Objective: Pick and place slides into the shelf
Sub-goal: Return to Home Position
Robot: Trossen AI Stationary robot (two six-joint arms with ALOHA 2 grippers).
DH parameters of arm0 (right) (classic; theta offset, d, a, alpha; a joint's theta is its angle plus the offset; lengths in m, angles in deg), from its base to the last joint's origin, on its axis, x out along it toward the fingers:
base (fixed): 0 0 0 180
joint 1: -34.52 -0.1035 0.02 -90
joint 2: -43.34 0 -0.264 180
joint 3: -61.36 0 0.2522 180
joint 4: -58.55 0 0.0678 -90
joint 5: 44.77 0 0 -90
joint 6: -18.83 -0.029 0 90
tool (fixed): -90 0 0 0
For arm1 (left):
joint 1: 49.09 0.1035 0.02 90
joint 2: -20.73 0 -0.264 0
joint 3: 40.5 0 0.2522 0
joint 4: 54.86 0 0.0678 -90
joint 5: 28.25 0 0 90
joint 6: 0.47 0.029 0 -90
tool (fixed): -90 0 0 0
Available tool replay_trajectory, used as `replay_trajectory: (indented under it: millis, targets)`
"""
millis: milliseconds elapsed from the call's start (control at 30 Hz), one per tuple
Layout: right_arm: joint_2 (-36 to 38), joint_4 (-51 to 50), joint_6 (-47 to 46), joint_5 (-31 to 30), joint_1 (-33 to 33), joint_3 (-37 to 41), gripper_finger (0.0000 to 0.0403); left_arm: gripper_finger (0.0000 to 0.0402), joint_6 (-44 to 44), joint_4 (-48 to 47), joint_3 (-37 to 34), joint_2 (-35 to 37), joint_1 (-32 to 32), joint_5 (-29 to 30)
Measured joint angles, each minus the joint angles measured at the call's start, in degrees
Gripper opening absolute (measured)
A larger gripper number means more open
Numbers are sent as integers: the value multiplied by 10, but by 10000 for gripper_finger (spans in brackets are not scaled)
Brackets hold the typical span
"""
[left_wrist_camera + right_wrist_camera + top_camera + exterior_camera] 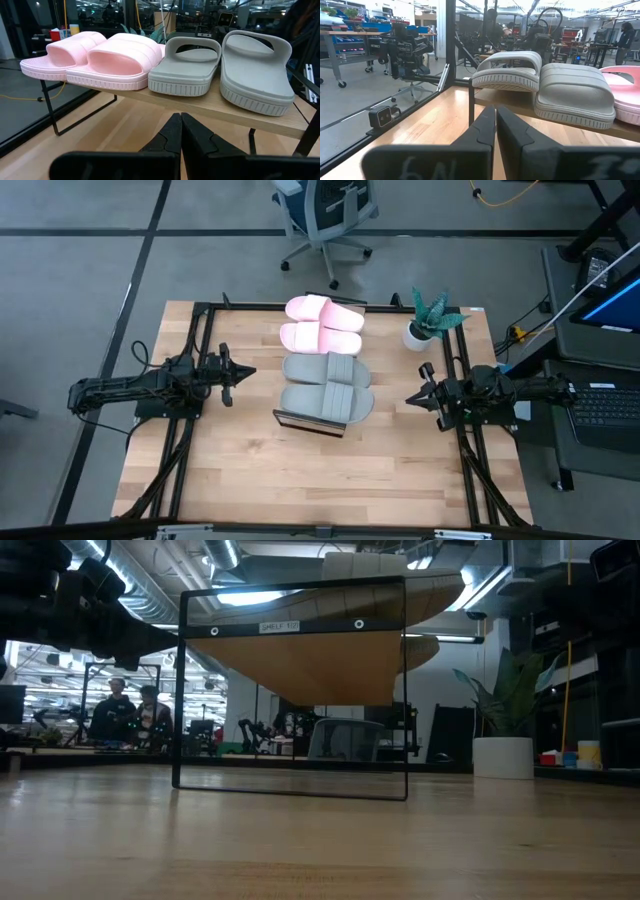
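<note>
- The shelf (300,423) stands mid-table, its long axis running far to near, with the near end swung slightly to the left.
- All four slides lie on it side by side in one row. The two pink slides (322,325) are at the far end and the two grey slides (325,385) are at the near end.
- Each slide lies crosswise on the plank, its long axis left to right. The strapped ends are toward the right and the open heels toward the left on the grey slides, and the other way round on the pink ones.
- Neighbouring slides touch or nearly touch, and the nearest grey one sits just short of the shelf's near frame edge.
- The left gripper (243,372) hangs to the left of the shelf, aimed at it, with its fingers (170,131) pressed together on nothing.
- The right gripper (411,397) hangs to the right, facing the shelf, its fingers (485,125) likewise closed and holding nothing.
- Bare table (300,480) lies between each gripper and the shelf, and there is a wide stretch of it on the near side.
- A potted plant (432,320) stands at the far right, well apart from the slides.
</note>
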Motion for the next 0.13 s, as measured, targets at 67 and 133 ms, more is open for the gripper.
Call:
replay_trajectory:
  millis: [67, 133]
  targets:
    - [0, 0, 0, 0, 0, 0, 19, 0, 0, 0, 0, 0, 0, 0]
    - [0, 0, 0, 0, 0, 0, 19, 0, 0, 0, 0, 0, 0, 0]
